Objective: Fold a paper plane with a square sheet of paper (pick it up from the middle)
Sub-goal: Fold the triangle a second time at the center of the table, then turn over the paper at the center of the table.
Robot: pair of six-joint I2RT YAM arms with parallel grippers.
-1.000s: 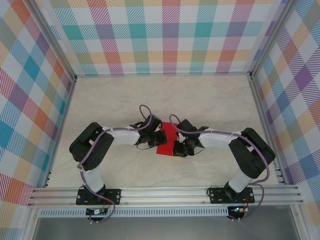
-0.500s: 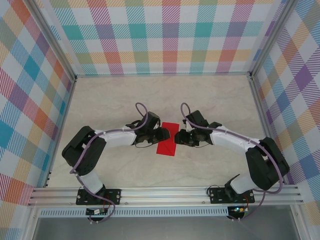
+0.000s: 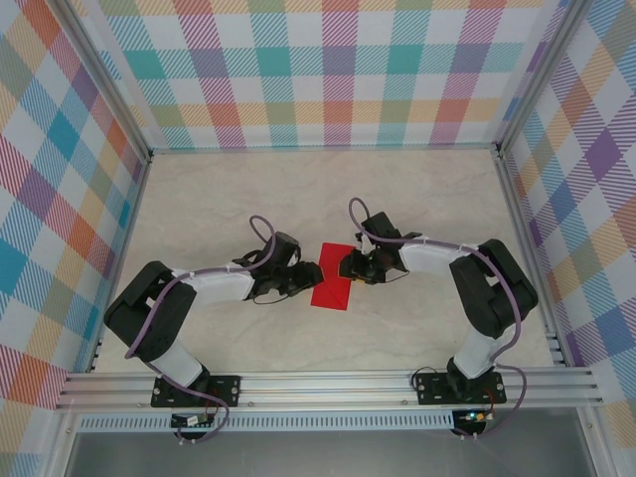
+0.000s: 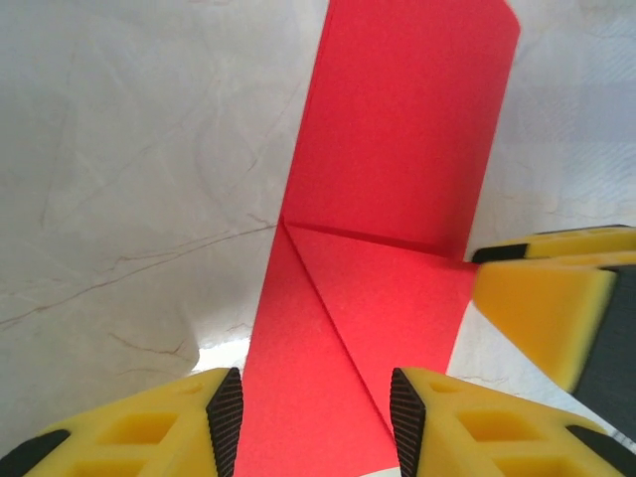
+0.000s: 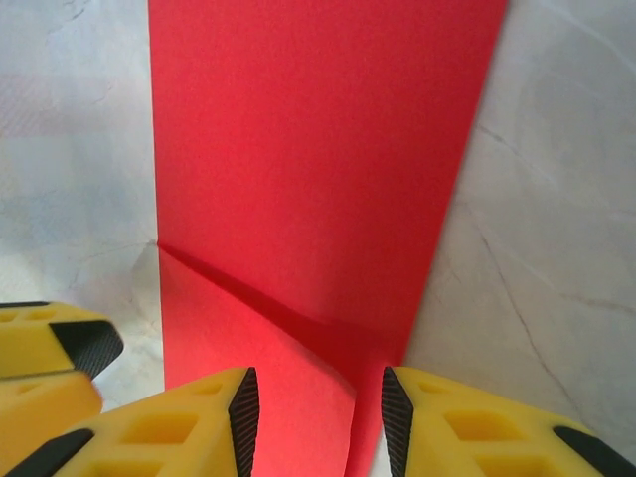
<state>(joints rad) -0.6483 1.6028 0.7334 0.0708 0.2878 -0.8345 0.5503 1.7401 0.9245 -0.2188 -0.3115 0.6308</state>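
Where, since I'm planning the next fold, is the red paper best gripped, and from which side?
Probably the folded corner flap of the red paper: its free edge casts a shadow, so it seems slightly lifted, while the rest lies flat on the table. Come in low from the plain end, which that edge faces.

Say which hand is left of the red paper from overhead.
The left hand, on the arm based bottom-left; the right hand sits across the folded red paper sheet.
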